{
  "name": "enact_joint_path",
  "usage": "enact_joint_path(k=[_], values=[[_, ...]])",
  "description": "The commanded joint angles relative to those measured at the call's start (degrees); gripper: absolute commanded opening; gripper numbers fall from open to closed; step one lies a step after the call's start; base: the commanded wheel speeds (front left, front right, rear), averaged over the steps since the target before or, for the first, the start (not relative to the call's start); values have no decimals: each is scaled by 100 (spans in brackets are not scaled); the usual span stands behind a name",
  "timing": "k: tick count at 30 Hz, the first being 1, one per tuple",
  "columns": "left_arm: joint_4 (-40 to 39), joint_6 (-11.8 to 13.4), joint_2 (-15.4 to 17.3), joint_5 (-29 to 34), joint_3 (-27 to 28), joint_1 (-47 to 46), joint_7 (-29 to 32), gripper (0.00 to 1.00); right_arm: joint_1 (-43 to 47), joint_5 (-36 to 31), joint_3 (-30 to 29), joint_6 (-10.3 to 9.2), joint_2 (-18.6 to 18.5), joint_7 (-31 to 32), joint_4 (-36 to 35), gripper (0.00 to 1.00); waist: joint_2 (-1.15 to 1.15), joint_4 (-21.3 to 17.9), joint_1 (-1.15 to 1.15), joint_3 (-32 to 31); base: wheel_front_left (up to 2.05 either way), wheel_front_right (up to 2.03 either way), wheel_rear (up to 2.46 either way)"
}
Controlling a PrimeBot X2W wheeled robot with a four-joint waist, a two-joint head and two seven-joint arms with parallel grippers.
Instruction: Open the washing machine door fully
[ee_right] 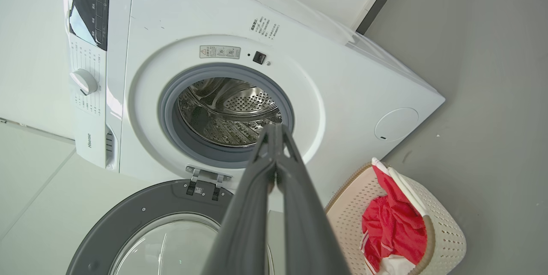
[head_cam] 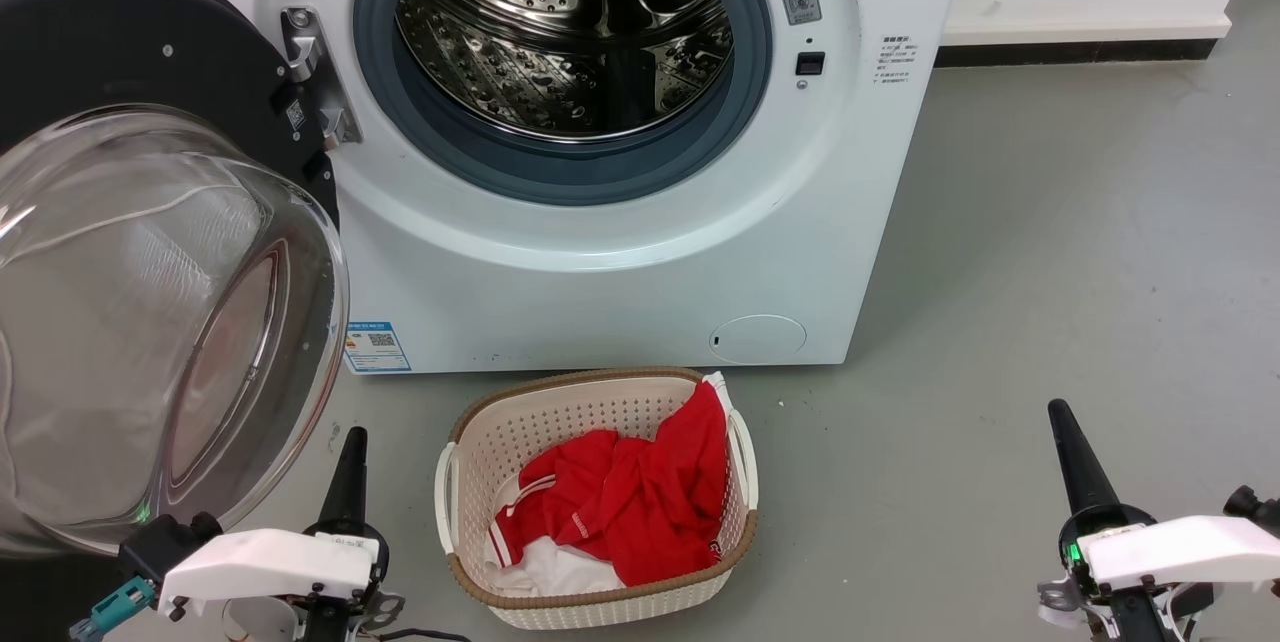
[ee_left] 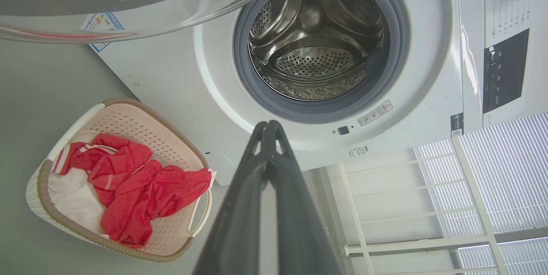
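The washing machine door (head_cam: pixel 150 302) stands wide open at the left of the frame, beside the washing machine (head_cam: pixel 620 292). Low down, the left gripper (head_cam: pixel 352 442) and right gripper (head_cam: pixel 1062 417) are pinched closed, holding nothing.

left hand (head_cam: pixel 355 437): dark tapered fingers, white wrist shell (head_cam: pixel 265 562), teal plug (head_cam: pixel 110 608) | right hand (head_cam: pixel 1060 417): same, green light (head_cam: pixel 1072 552)

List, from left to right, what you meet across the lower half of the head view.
washing machine door → left tool → laundry basket → right tool
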Motion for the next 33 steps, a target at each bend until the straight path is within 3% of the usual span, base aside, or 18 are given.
enact_joint_path(k=[1, 33], values=[[-26, -55, 4, -154, 23, -142, 38, 0, -112, 164, -21, 0, -37, 28, -18, 0, 0, 0, 0, 0, 0, 0, 0], [20, -253, -31, -1749, 197, -231, 438, 0, -311, 1749, -159, -1, -9, 384, 187, 0, 0, 1, 0, 1, 0, 0, 0]])
